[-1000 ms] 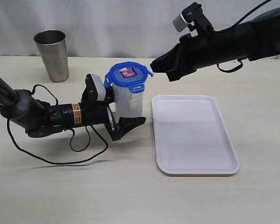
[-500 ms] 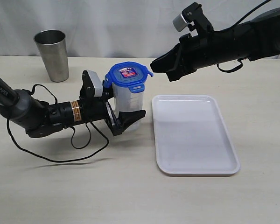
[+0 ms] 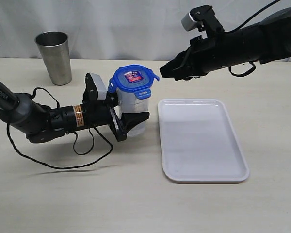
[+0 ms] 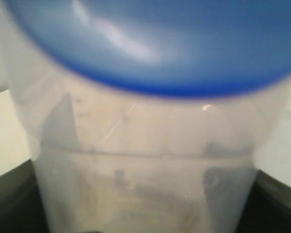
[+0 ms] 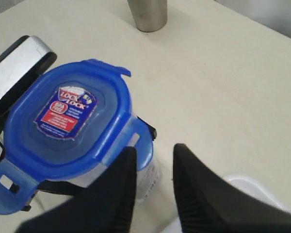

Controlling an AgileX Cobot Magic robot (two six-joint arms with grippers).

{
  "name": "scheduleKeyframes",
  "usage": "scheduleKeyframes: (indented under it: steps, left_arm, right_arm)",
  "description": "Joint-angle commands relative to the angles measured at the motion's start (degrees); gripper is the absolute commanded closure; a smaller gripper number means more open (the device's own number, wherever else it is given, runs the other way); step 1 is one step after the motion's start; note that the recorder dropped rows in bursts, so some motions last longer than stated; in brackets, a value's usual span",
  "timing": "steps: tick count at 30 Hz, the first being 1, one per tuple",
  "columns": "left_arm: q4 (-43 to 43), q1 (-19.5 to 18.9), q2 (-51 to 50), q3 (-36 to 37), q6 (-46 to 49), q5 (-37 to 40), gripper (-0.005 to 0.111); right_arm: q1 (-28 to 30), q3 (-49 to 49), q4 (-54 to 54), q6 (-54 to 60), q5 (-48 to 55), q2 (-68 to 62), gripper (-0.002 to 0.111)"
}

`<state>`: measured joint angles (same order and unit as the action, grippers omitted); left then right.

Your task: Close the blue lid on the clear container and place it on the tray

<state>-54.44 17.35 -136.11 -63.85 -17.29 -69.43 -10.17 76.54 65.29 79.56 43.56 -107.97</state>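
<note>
The clear container (image 3: pixel 134 108) stands upright on the table just left of the white tray (image 3: pixel 201 141). The blue lid (image 3: pixel 132 80) with its red-and-white sticker sits on top of it, and at least one flap sticks out sideways. My left gripper (image 3: pixel 132 116) lies low, one finger on each side of the container's lower half, pressing its walls. In the left wrist view the container (image 4: pixel 145 160) fills the picture between dark fingers (image 4: pixel 9 204). My right gripper (image 3: pixel 166 70) hovers open just right of the lid (image 5: pixel 68 121), holding nothing, its fingertips (image 5: pixel 131 160) beside a flap.
A shiny steel cup (image 3: pixel 54 57) stands at the back left, away from both arms. The left arm's black cable (image 3: pixel 63 162) loops over the table in front of that arm. A white curtain closes off the back.
My right gripper's fingers have parted from shut and its tip has shifted a little. The left gripper's jaws have narrowed onto the container. Container and lid stay in place.
</note>
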Motion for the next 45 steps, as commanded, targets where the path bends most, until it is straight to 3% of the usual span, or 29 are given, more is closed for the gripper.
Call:
scheduleKeyframes:
  steps: [1,6,10,17,23,28,31,45]
  left_arm:
    - [-1.57,-1.87,0.26,-0.42,-3.69,-0.53,0.107]
    - [-4.49,-4.30,1.32,0.69,-4.09,-0.53,0.107]
    - [-12.67,-6.44,2.31,2.34,-5.20,-0.53,0.107]
    - [-17.36,-10.85,7.07,7.12,-8.68,-0.53,0.107]
    - [-25.02,-9.91,7.07,7.20,-8.47,-0.53,0.107]
    - [-25.87,-8.20,7.07,7.20,-8.10,-0.53,0.107]
    - [-25.18,-7.65,7.07,7.09,-8.09,-0.53,0.107]
    - [-22.87,-7.56,7.07,7.09,-8.09,-0.53,0.107]
  right_arm:
    - [0.11,-0.28,-8.73,-11.43,-1.98,3.21,0.062]
    - [0.11,-0.28,-13.58,-20.13,0.59,8.34,0.062]
    - [0.11,-0.28,-13.48,-29.98,1.59,12.66,0.062]
    - [-0.14,-0.28,-13.34,-39.37,8.64,14.70,0.062]
    - [-8.12,-0.28,-16.19,-43.35,6.63,14.70,0.062]
    - [-14.41,-0.15,-28.28,-61.23,-0.05,14.28,0.062]
    - [-14.68,0.41,-31.44,-66.42,0.71,12.45,0.062]
    - [-14.57,0.78,-20.06,-59.67,0.09,6.14,0.062]
